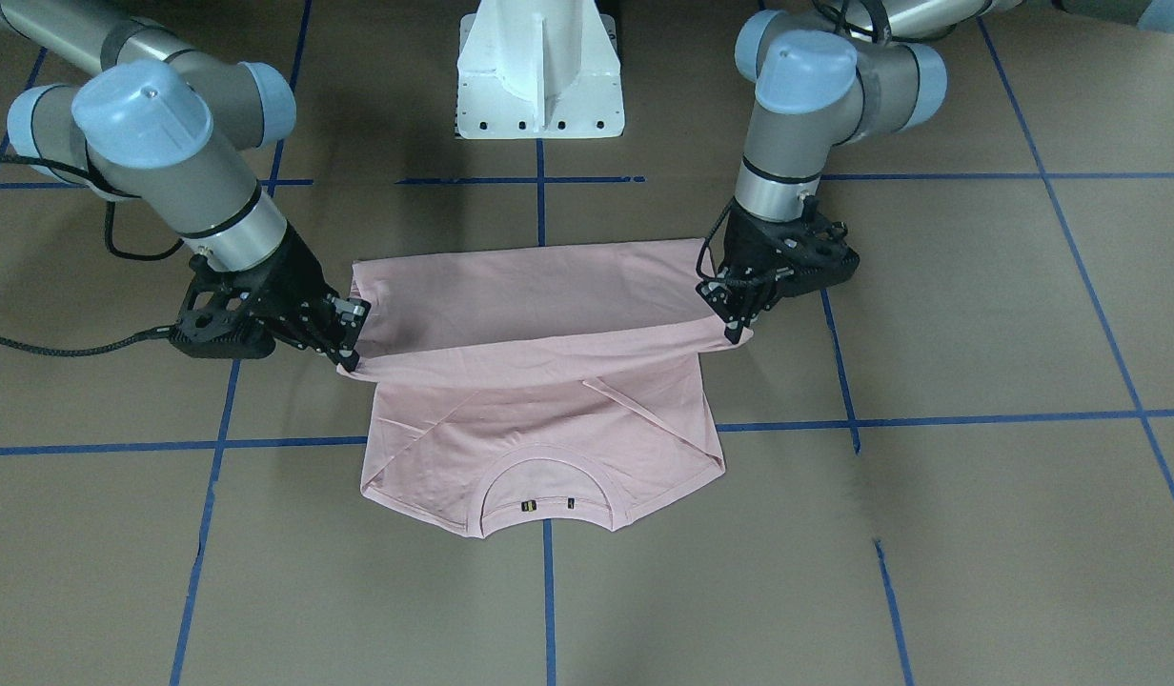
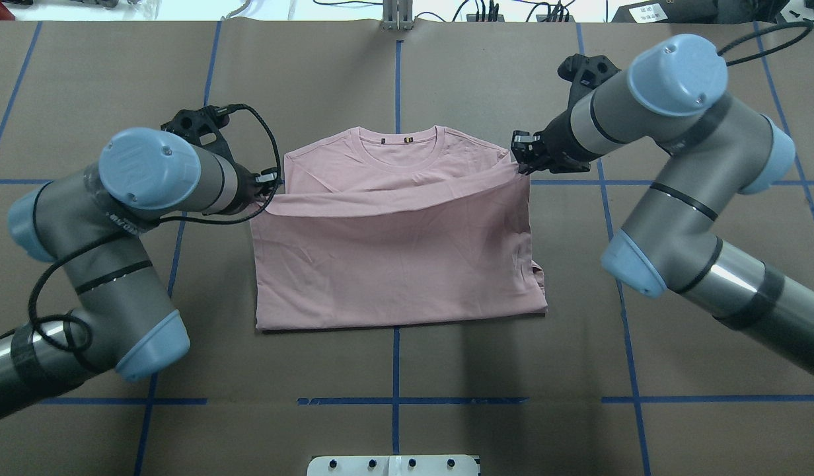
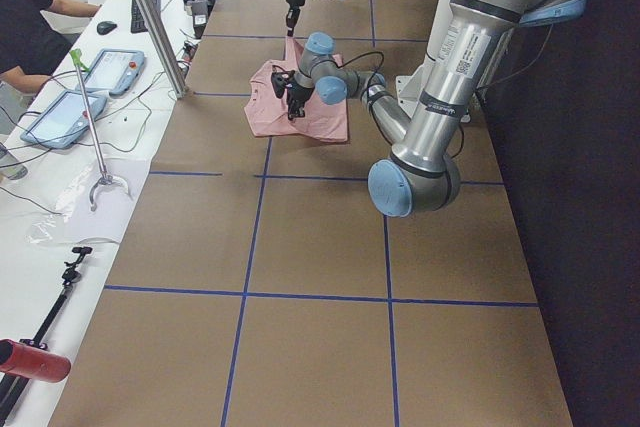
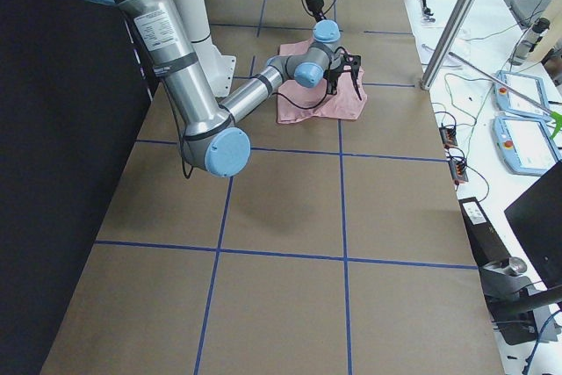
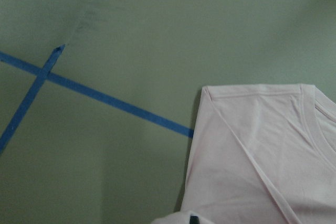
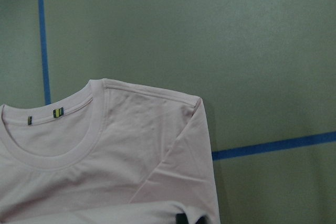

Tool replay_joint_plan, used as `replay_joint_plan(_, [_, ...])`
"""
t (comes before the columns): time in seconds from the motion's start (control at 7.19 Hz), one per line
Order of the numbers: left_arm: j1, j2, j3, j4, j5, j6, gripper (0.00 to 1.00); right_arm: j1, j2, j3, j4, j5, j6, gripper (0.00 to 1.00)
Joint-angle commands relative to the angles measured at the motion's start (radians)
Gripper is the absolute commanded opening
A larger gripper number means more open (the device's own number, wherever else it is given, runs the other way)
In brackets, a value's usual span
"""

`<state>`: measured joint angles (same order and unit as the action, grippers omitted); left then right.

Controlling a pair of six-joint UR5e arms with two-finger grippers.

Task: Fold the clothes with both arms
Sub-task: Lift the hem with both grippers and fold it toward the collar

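At the centre of the brown paper-covered table (image 2: pixel 486 79), which is crossed by blue tape lines (image 2: pixel 395 370), lies the light pink short-sleeved cotton T-shirt (image 2: pixel 394 264). Its plain side faces up, its ribbed collar (image 2: pixel 397 142) points away from the robot, and both sleeves are turned in across the body. The half nearer the robot is doubled over, with the fold line on the robot's side. The free hem runs straight across just short of the collar, raised off the layer beneath.

The black two-finger left gripper (image 1: pixel 739 310) is clenched on one end of that hem. The right gripper (image 1: pixel 349 338) is clenched on the other end, so the cloth hangs as a loose band between them. From overhead, the left gripper (image 2: pixel 269 188) and right gripper (image 2: pixel 522 160) sit at the shirt's two side edges, roughly level with the shoulders.

Each wrist camera shows only a dark sliver of fingertip (image 5: pixel 193 219) at the bottom edge of its view, with pink cloth around it. The grip itself therefore is hard to judge from there.

The white metal pedestal base (image 1: pixel 539 76) stands behind the shirt, between the two arms. On the side bench, a person in a dark top (image 3: pixel 25 37) sits near two light blue tablets (image 3: pixel 110 69).
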<state>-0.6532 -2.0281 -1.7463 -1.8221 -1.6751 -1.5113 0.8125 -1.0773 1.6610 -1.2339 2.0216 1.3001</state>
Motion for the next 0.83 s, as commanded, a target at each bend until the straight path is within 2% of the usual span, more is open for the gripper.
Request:
replay_joint_plan(0.0, [-0.031, -0.021, 0.085, -0.060, 0.000, 0.013, 0.00, 0.022, 0.056, -0.108, 0.001, 0.000, -0.001, 0.00])
replay_joint_plan(0.42, [-0.059, -0.141, 0.218, -0.063, 0.003, 0.006, 0.00, 0.022, 0.126, -0.193, 0.001, -0.006, -0.002, 0.00])
replay_joint_plan(0.7, [-0.059, -0.158, 0.248, -0.069, 0.005, 0.003, 0.00, 0.022, 0.143, -0.222, 0.002, -0.017, -0.004, 0.00])
